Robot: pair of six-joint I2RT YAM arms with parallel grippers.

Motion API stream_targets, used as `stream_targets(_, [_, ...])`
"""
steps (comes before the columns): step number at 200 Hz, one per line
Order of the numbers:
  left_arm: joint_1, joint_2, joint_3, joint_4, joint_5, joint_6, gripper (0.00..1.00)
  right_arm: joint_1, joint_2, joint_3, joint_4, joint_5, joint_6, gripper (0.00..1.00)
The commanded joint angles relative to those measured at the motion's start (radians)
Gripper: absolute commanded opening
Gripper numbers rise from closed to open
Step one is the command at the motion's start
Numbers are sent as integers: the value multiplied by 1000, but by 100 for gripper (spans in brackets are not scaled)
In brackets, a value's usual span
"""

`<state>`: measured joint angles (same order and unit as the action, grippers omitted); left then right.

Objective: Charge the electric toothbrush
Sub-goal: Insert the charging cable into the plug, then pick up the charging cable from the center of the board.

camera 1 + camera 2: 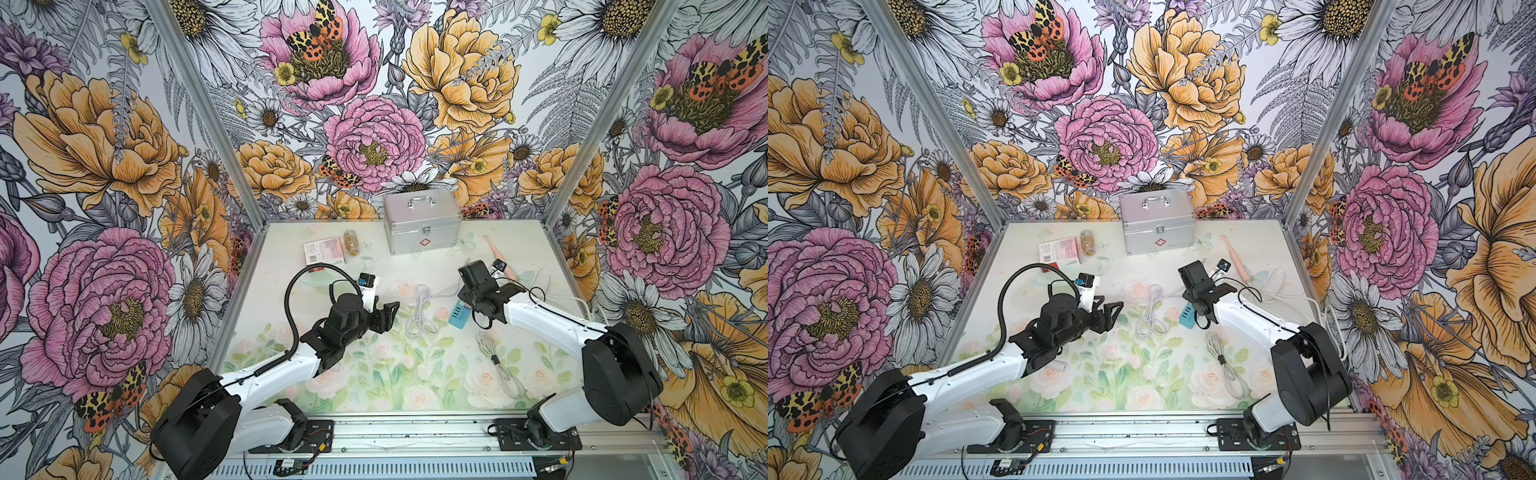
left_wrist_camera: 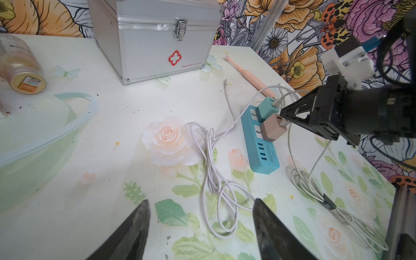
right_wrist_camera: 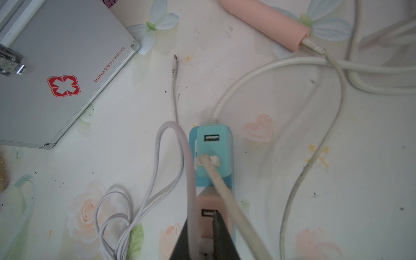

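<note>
Cable bundle (image 1: 500, 368), white with a dark strap, lies nearest the front edge of the table (image 1: 374, 266). Farther in, the left gripper (image 2: 201, 227) hovers above the surface with its jaws spread wide and nothing between them. A looped white cable (image 2: 213, 175) lies just ahead of it. Beyond that sits the teal power strip (image 2: 258, 146), carrying a pink adapter (image 2: 273, 130) and a teal adapter (image 2: 266, 110) side by side. The right gripper (image 3: 201, 238) is down at the pink adapter, its jaws only a narrow gap apart at the plug on the looped cable's end. Whether they actually pinch the plug cannot be told. The electric toothbrush (image 3: 265, 20) lies flat on the table past the power strip, well beyond the right gripper's tips and touched by neither gripper. A cord (image 3: 315, 46) is plugged into its handle end. In both top views the toothbrush lies to the right of the silver first-aid case (image 1: 422, 226), which stands at the back wall.
</note>
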<state>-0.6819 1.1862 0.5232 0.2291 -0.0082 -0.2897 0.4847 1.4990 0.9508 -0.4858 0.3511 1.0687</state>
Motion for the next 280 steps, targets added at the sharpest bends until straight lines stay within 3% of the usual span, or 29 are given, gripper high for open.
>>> stream_targets(1, [12, 9, 38, 21, -3, -5, 72, 5, 29, -15, -237, -107, -19, 24])
stream_targets(63, [-1, 27, 61, 18, 4, -9, 72, 18, -39, 81, -238, -136, -108, 50])
stream_targets(106, [-1, 29, 78, 7, -14, -8, 72, 75, -20, 167, -234, -237, -198, 64])
stream_targets(137, [49, 13, 107, -75, -27, -66, 73, 152, 10, 197, -233, -381, -240, 65])
stream_targets(170, [86, -10, 129, -166, -35, -89, 73, 179, 133, 251, -232, -502, -359, 65])
stream_targets(207, [75, -13, 147, -240, -66, -121, 73, 168, 274, 355, -232, -527, -462, 64])
stream_targets(280, [49, 38, 182, -273, -116, -141, 73, 167, 414, 449, -232, -520, -502, 59])
